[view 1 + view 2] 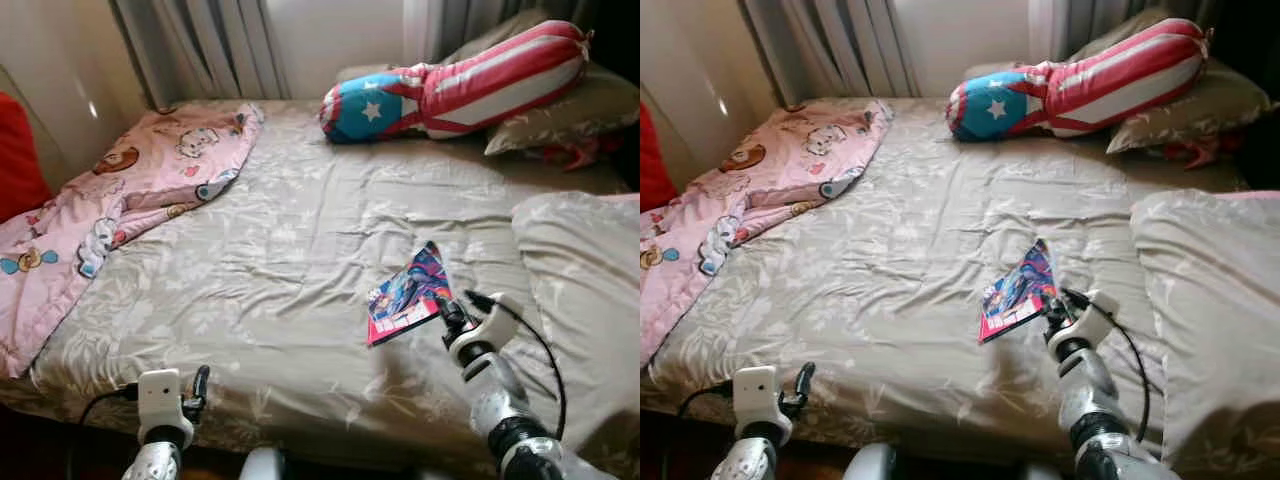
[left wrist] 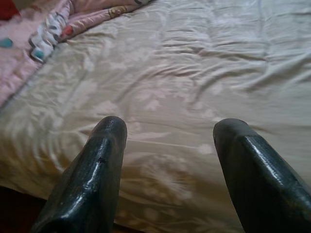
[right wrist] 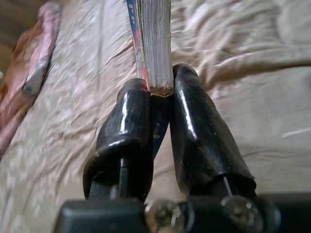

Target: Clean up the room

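Observation:
A thin colourful book [image 1: 408, 292] with a red and blue cover is held at its near corner over the beige bed [image 1: 280, 250]. My right gripper [image 1: 446, 312] is shut on it; in the right wrist view both black fingers [image 3: 194, 131] pinch the book's page edge [image 3: 154, 43]. Above the bed's near edge is my left gripper [image 1: 200, 385], open, and the left wrist view shows its two fingertips [image 2: 109, 133] apart over bare bedspread with nothing between them.
A pink cartoon blanket [image 1: 130, 190] lies crumpled along the bed's left side. A star-and-stripes bolster [image 1: 460, 85] and beige pillows [image 1: 570, 110] sit at the head. A folded beige duvet [image 1: 580, 270] lies at right. Curtains [image 1: 200, 45] hang behind.

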You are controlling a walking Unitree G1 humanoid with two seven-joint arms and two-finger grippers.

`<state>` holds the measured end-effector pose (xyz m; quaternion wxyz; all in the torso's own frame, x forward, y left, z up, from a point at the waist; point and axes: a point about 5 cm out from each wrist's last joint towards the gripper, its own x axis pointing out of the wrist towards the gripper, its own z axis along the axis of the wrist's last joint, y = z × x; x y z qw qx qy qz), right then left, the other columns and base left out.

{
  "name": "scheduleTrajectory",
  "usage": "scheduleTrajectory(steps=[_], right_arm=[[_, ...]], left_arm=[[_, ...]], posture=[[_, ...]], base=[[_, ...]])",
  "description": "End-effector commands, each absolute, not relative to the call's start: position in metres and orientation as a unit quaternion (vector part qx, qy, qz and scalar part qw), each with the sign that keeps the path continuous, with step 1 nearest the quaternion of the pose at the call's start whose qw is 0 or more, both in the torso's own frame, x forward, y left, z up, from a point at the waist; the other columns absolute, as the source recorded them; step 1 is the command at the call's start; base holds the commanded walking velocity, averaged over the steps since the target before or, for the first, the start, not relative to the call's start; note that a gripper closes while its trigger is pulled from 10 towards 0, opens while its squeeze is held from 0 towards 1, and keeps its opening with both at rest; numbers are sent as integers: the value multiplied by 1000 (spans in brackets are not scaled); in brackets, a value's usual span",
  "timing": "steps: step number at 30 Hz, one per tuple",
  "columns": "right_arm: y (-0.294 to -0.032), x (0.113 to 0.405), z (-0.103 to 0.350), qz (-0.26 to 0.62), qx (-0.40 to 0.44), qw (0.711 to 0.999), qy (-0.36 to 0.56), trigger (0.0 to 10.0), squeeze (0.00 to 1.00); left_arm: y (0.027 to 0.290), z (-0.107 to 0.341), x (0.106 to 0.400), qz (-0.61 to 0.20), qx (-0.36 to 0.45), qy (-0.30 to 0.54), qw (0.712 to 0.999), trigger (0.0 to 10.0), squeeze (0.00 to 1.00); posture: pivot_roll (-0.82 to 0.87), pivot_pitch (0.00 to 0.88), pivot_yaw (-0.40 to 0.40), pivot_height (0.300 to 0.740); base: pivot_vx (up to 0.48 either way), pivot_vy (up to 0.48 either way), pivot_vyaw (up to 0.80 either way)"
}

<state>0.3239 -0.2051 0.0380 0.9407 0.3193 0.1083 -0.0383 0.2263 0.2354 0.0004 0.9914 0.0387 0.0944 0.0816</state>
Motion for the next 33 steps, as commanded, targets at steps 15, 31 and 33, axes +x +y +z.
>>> scheduleTrajectory(steps=[15,31,33], right_arm=[[-231,299,9,-132,310,921,195,10000,161],[-241,294,7,-167,297,918,204,10000,718],[-244,293,7,-177,297,916,202,10000,714]], left_arm=[[241,-2,221,56,64,129,988,10000,0],[250,-1,217,66,71,139,986,10000,0],[250,-2,216,67,70,140,985,10000,0]], posture=[[31,170,161,655],[46,179,168,655],[52,181,169,655]], base=[[0,0,0],[0,0,0],[0,0,0]])
